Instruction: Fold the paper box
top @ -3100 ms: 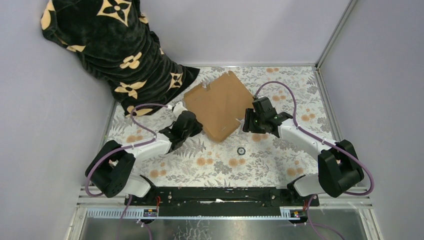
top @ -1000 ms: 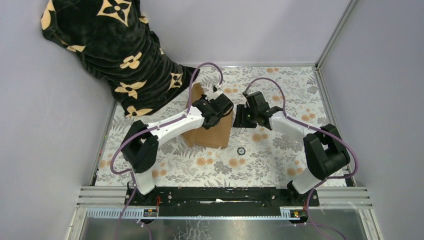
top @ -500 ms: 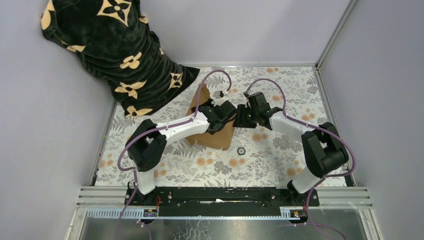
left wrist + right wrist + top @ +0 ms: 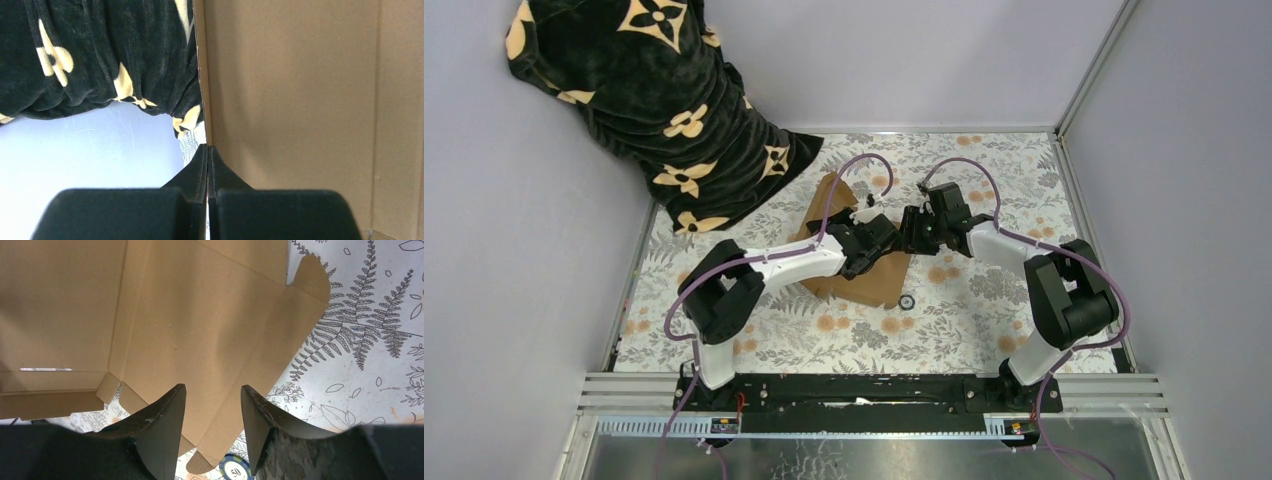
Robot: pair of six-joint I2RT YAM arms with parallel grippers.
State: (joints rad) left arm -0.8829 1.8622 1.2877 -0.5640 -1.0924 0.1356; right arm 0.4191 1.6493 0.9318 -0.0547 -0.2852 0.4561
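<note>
A black flowered blanket (image 4: 654,110) lay heaped in the far left corner. The left gripper (image 4: 207,150) was fully closed, with the edge of a panel of the paper box (image 4: 871,286) pinched between its fingertips. The box lay mid-table. The right gripper (image 4: 212,390) hovered over the cardboard, half open and holding nothing. A poker chip (image 4: 906,301) lay just beside the box.

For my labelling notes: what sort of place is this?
Probably a robot test cell in a lab: the left arm and right arm bolted to a base rail, and plain walls closing in the leaf-print table.
</note>
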